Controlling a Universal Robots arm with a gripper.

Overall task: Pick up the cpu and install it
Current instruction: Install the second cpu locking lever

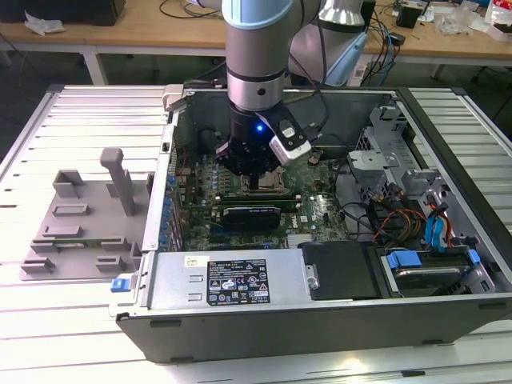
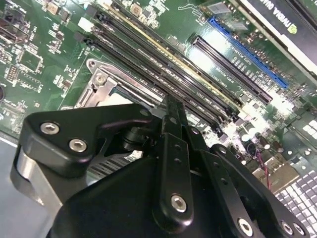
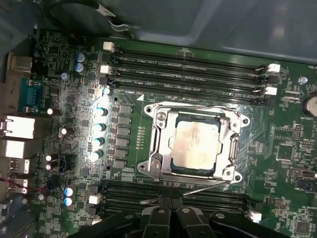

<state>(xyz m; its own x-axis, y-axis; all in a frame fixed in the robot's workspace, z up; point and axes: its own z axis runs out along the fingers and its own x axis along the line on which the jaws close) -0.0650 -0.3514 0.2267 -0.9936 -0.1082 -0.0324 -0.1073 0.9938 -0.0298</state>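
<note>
Your gripper (image 1: 254, 182) hangs low inside the open computer case (image 1: 448, 312), just above the motherboard (image 1: 320, 210). In the first wrist view its black fingers (image 3: 171, 210) meet at the tips with nothing between them, so it is closed and carries nothing. You can see the cpu (image 3: 197, 147) lying flat in the metal-framed socket (image 3: 161, 144), silver top up, apart from the fingertips. The memory slots (image 3: 188, 67) run along both sides of the socket. The grey fixture tray (image 1: 80, 232) sits on the table (image 1: 48, 336), on the exterior view's left of the case.
</note>
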